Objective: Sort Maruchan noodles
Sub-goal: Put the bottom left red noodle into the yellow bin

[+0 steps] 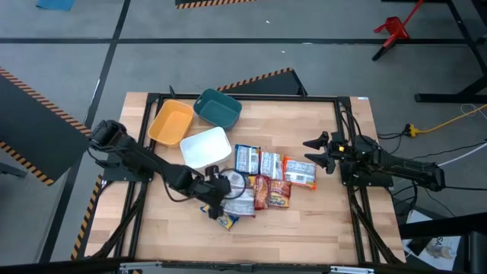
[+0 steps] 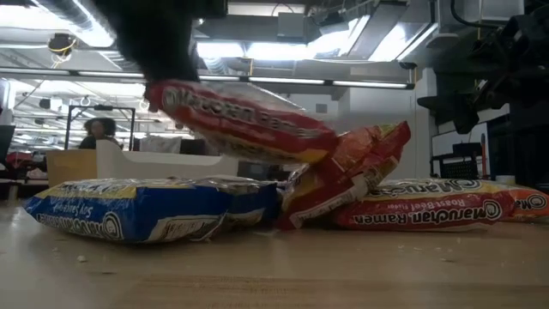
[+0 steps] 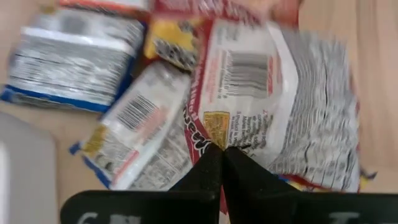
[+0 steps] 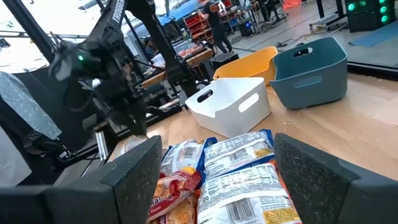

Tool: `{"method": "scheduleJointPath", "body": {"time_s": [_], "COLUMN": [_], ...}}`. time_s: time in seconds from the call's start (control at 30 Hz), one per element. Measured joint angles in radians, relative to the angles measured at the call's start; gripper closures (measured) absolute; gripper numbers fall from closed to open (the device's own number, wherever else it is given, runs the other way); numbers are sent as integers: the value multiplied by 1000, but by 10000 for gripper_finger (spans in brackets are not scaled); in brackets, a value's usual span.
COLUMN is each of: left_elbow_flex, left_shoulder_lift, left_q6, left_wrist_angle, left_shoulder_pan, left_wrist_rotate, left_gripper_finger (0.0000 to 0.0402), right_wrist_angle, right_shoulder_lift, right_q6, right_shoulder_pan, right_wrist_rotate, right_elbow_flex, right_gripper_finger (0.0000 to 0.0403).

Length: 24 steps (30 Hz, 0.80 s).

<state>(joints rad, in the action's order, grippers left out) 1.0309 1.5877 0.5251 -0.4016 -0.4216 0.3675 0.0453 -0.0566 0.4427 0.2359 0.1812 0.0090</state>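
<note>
Table front, low view: a blue packet (image 2: 150, 209) lies flat nearest the camera. Just behind it a red packet (image 2: 244, 118) hangs tilted in the air, clear of the wood, held from above by the left gripper (image 3: 222, 149). Left wrist view shows those dark fingers (image 3: 208, 171) pinched together on the edge of this packet, barcode side up. From overhead the left gripper (image 1: 215, 189) sits over the near-left end of the pile.

Count of noodle packets (image 1: 262, 181): about eight in the overhead view, some overlapping so the tally is not firm. They form one loose cluster at the table's middle: three side by side in the far row (one blue-white, one silver-white, one orange-white at the right end), and several red and blue ones in the near row. In the low view two more red packets show, one (image 2: 356, 172) leaning on another lying flat (image 2: 429, 210).

Right gripper (image 1: 316, 152) hovers just beside the cluster's right end, fingers (image 4: 134, 171) spread wide, holding nothing.

Farther back, left of centre: three bins, all touching or nearly so. White bin (image 1: 205, 147) nearest the pile, yellow bin (image 1: 170, 122) beyond it, teal bin (image 1: 217, 108) at the far edge. No packet visible inside any of them
</note>
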Motion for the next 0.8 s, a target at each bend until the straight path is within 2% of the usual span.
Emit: {"method": "scheduleJointPath", "body": {"time_s": [0.37, 0.57, 0.8], "left_elbow_flex": [0, 0, 0], "left_shoulder_lift": [-176, -264, -370], "left_q6": [96, 187, 294], "left_wrist_angle": [-26, -182, -417], "left_shoulder_pan": [24, 61, 77], "left_wrist_rotate": [210, 345, 454], "left_gripper_finger": [401, 401, 401], "right_wrist_angle": [-2, -2, -2], "right_shoulder_lift": [0, 0, 0], "right_q6": [1, 1, 1], "right_shoulder_pan": [0, 0, 0], "right_wrist_rotate": [-10, -10, -10], "right_elbow_flex": [0, 0, 0], "right_gripper_finger": [107, 107, 107]}}
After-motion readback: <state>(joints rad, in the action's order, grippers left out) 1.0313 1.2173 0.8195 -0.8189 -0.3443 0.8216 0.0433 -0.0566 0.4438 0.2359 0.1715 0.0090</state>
